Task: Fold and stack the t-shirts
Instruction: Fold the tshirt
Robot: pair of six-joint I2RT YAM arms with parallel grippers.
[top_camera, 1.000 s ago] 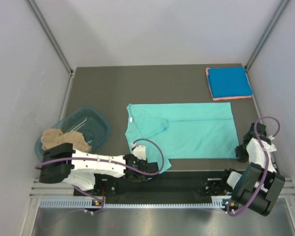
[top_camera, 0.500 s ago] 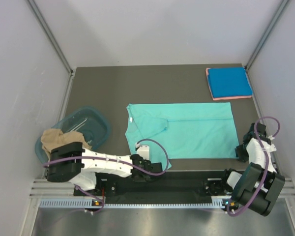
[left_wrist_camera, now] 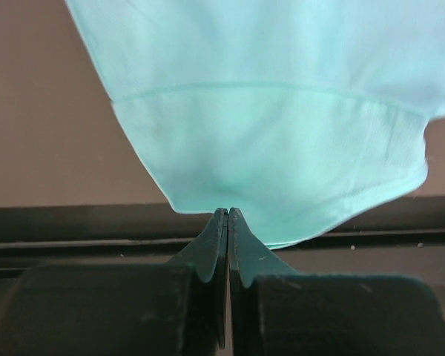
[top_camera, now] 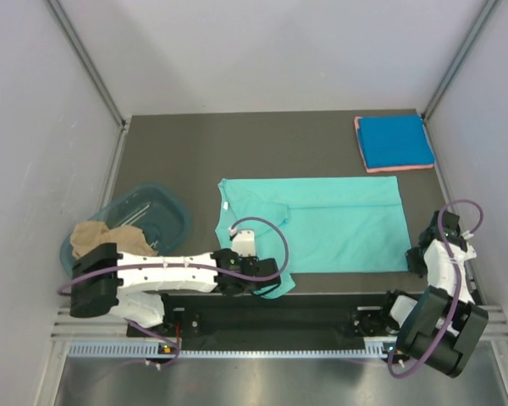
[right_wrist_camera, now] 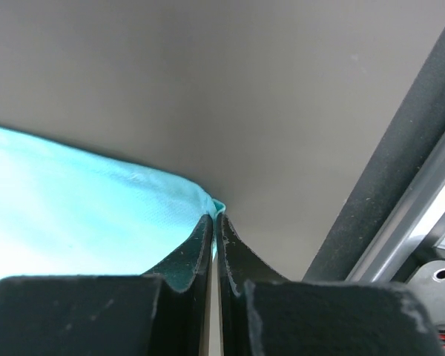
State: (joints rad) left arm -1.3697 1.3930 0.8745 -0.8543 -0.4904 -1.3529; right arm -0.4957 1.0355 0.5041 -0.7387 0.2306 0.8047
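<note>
Top external view: teal-green t-shirt (top_camera: 330,224) lies spread flat on the table (top_camera: 237,144). Left gripper (top_camera: 269,286) sits at its near-left sleeve, and the left wrist view shows the jaws pressed together on the sleeve hem. Right gripper (top_camera: 416,259) sits at its near-right corner, jaws closed on the hem corner. Folded blue t-shirt (top_camera: 395,139), with pink cloth (top_camera: 398,169) edging out beneath, lies beyond its far-right corner, apart. Teal tub (top_camera: 161,216) holding a tan t-shirt (top_camera: 91,237) stands left of it, not touching.

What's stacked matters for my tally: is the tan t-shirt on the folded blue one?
No, the tan t-shirt lies crumpled at the plastic tub, far from the blue t-shirt.
</note>
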